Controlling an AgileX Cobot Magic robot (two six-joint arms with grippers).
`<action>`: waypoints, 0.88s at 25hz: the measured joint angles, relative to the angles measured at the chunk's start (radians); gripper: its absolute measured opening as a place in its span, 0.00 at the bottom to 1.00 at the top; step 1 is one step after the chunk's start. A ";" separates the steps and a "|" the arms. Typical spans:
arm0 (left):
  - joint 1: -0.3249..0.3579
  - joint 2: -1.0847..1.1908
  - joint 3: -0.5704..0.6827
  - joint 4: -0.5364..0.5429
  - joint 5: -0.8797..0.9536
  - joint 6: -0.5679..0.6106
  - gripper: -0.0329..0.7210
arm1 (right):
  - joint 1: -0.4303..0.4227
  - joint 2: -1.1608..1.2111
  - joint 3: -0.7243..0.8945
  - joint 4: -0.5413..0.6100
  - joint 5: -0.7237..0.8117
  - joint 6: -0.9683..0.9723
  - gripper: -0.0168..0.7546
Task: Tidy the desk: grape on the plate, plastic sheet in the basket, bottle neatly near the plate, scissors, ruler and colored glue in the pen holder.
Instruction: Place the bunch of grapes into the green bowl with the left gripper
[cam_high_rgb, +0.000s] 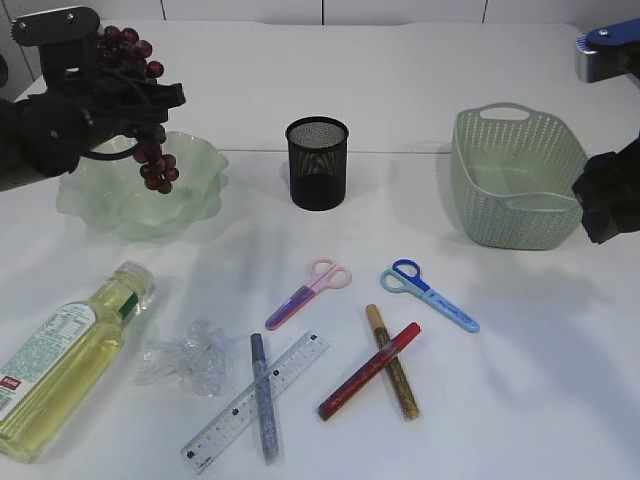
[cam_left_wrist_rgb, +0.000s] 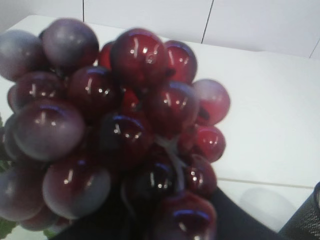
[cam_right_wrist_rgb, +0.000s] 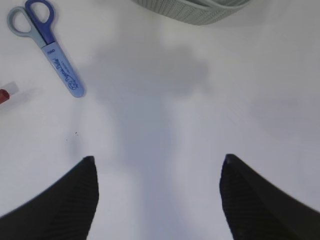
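Your left arm (cam_high_rgb: 45, 120) is black and bulky, topped with a boxy black camera housing and trailing a thin dark cable. Your right arm (cam_high_rgb: 610, 195) is wrapped in black too, with a blue-and-grey block above. Its fingers (cam_right_wrist_rgb: 55, 210) are black, wedge-shaped, finely ribbed.

The left gripper's fingers are hidden behind the grape bunch (cam_left_wrist_rgb: 115, 135) in the left wrist view, the bottle (cam_high_rgb: 62, 365) is cut off by the exterior view's left edge, and the ruler (cam_high_rgb: 255, 401) markings are too small to be read.
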 joint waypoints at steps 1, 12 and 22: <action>0.000 0.007 0.000 0.000 -0.002 0.000 0.27 | 0.000 0.000 0.000 0.000 0.000 0.000 0.78; 0.000 0.038 -0.003 -0.024 -0.005 0.000 0.49 | 0.000 0.000 0.000 0.000 -0.002 0.000 0.78; 0.000 0.038 -0.005 -0.048 0.039 0.000 0.78 | 0.000 0.000 0.000 0.000 -0.002 0.000 0.78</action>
